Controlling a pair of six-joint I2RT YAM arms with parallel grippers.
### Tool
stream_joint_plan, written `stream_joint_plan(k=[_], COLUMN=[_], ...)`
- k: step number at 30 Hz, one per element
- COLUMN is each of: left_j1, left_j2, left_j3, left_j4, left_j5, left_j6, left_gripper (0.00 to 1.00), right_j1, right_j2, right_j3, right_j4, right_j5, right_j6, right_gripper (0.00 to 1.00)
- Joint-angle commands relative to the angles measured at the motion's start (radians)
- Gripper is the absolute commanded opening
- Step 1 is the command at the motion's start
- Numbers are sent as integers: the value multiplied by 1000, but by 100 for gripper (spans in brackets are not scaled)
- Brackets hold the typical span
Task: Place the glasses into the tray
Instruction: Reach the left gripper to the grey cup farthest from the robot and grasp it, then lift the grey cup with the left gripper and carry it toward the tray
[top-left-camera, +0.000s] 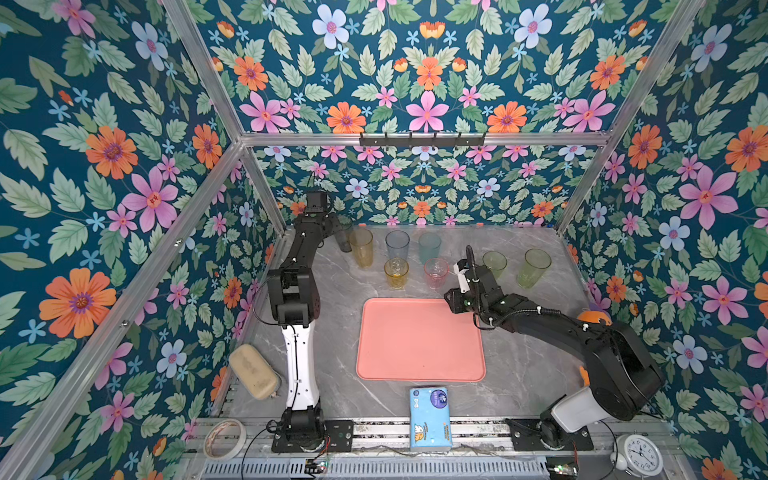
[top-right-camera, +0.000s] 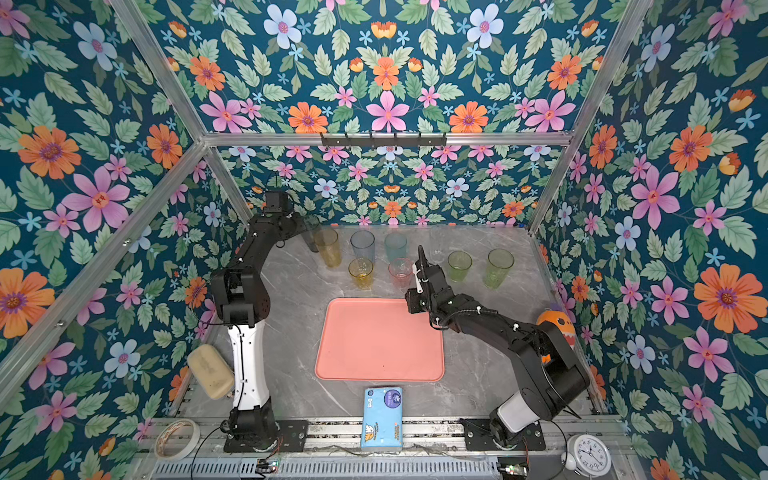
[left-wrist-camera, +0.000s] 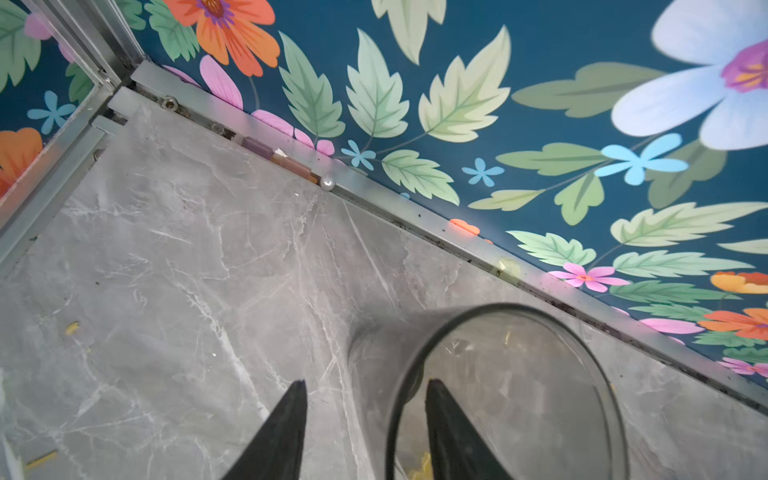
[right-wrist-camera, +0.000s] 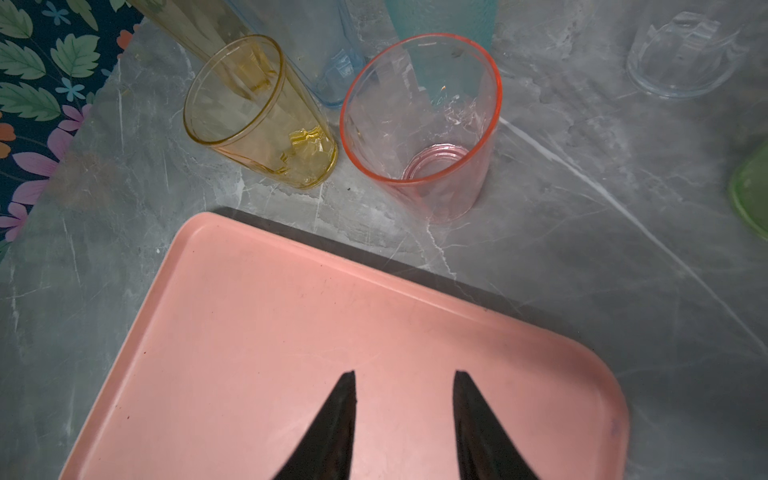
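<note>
The left gripper (left-wrist-camera: 365, 384) stands at the far left corner of the counter (top-left-camera: 519, 374). It straddles the rim of the grey glass (left-wrist-camera: 540, 353), one finger inside, jaws apart and not pinching. The right gripper (right-wrist-camera: 404, 376) hangs half open and empty over the far right corner of the bare tray (top-left-camera: 419, 340). A lopsided pinch could tip the grey glass into the amber glass (top-left-camera: 361, 247).

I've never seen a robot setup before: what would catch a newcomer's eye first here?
The loud floral wallpaper on every wall hits first. Then come the tinted transparent tumblers lined up at the back of the grey marble table, behind a bare salmon-pink rectangular tray at its middle. At the back left corner, the left gripper straddles the rim of a smoky grey tumbler.
</note>
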Motion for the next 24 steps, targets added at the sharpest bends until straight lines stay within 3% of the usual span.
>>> stream_joint_plan(k=[1,12,15,24], left_j1=[6,15,19,28], left_j2=[9,12,8,-24], left_j3=[10,-3,-4,-34], left_j4=[-9,10,10,4], left_j5=[6,24,30,29], left_j6=[4,11,13,21], left_gripper=[42,30,19,6], right_j1=[0,2,2,2], right_j2=[-1,-9,-9,-9], right_j3=[5,3,3,5], right_j4=[-3,-6,-9,-15], right_j5=[10,11,15,14], right_j6=[4,8,7,7], right_gripper=[40,40,40,40])
